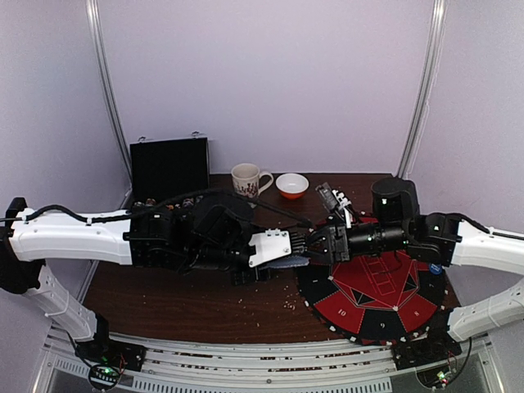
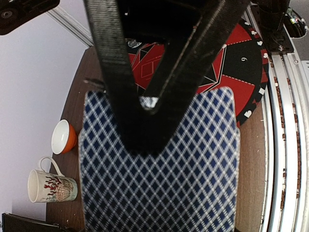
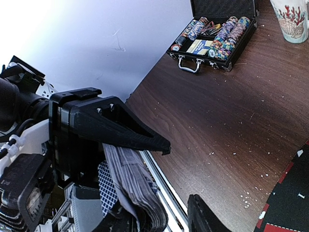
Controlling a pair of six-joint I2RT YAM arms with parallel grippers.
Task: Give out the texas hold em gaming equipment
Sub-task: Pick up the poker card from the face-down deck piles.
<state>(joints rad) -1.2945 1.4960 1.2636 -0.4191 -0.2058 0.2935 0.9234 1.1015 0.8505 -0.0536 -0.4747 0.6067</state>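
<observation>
My left gripper (image 1: pixel 296 250) is shut on a deck of playing cards (image 1: pixel 288 263) and holds it above the table by the mat's left edge. In the left wrist view the deck's blue-and-white diamond back (image 2: pixel 159 183) fills the frame, with one black finger (image 2: pixel 145 121) lying on top. My right gripper (image 1: pixel 317 244) faces it from the right. Its jaws are open, and in the right wrist view (image 3: pixel 179 172) the deck's edge (image 3: pixel 140 198) sits between them, apart from both fingers. Rows of coloured chips (image 3: pixel 212 36) lie in an open black case (image 1: pixel 169 168).
A round red-and-black poker mat (image 1: pixel 377 286) lies on the right of the brown table, under the right arm. A patterned mug (image 1: pixel 248 178) and an orange-and-white bowl (image 1: pixel 292 185) stand at the back. White crumbs dot the wood (image 1: pixel 286 304).
</observation>
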